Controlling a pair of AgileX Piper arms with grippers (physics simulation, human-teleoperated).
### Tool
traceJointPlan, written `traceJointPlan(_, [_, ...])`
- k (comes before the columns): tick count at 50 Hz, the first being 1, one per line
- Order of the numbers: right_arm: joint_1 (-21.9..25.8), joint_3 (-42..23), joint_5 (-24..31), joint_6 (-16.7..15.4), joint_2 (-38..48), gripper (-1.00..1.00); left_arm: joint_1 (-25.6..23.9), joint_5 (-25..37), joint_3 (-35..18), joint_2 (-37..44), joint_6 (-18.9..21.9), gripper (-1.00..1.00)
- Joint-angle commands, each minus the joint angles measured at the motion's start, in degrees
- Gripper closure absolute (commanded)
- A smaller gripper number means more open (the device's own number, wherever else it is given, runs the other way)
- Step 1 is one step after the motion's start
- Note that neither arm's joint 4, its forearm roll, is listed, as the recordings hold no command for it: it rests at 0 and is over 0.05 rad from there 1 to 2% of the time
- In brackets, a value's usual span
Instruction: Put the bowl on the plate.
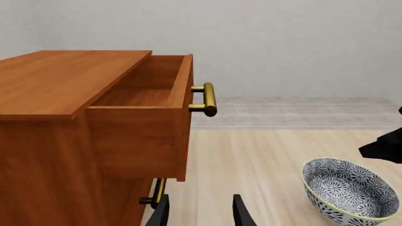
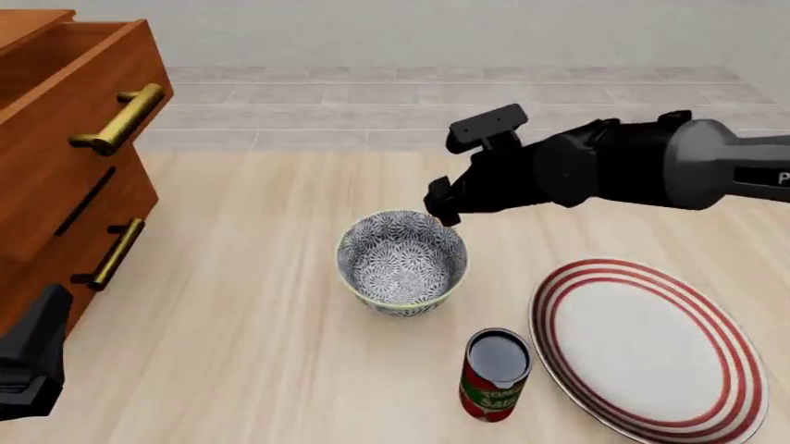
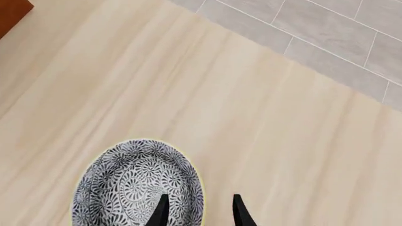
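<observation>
The bowl (image 2: 402,262), grey-and-white floral with a pale yellow-green rim, stands upright on the wooden table's middle. My right gripper (image 2: 442,211) hangs just above its far right rim. In the right wrist view the right gripper (image 3: 197,214) is open, one finger over the inside of the bowl (image 3: 135,188) and the other outside the rim. The plate (image 2: 648,347), white with red rings, lies flat at the near right. My left gripper (image 1: 199,214) is open and holds nothing, low beside the cabinet, with the bowl (image 1: 349,193) off to one side.
A wooden cabinet (image 2: 62,148) with brass handles stands at the left, its top drawer (image 1: 141,101) pulled open. A red-and-green labelled can (image 2: 497,375) stands upright between bowl and plate, near the front edge. The left arm (image 2: 31,361) sits at the near left corner.
</observation>
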Motion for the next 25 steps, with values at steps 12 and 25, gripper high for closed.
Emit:
traceJointPlan(12, [1.4,3.0,-1.5,1.7,4.0,-1.00,0.0,0.0,0.0,0.0,0.0,-1.00])
traceJointPlan(25, [1.3,4.6,-3.5,2.3,6.4,-1.00,0.0,0.0,0.0,0.0,0.0,-1.00])
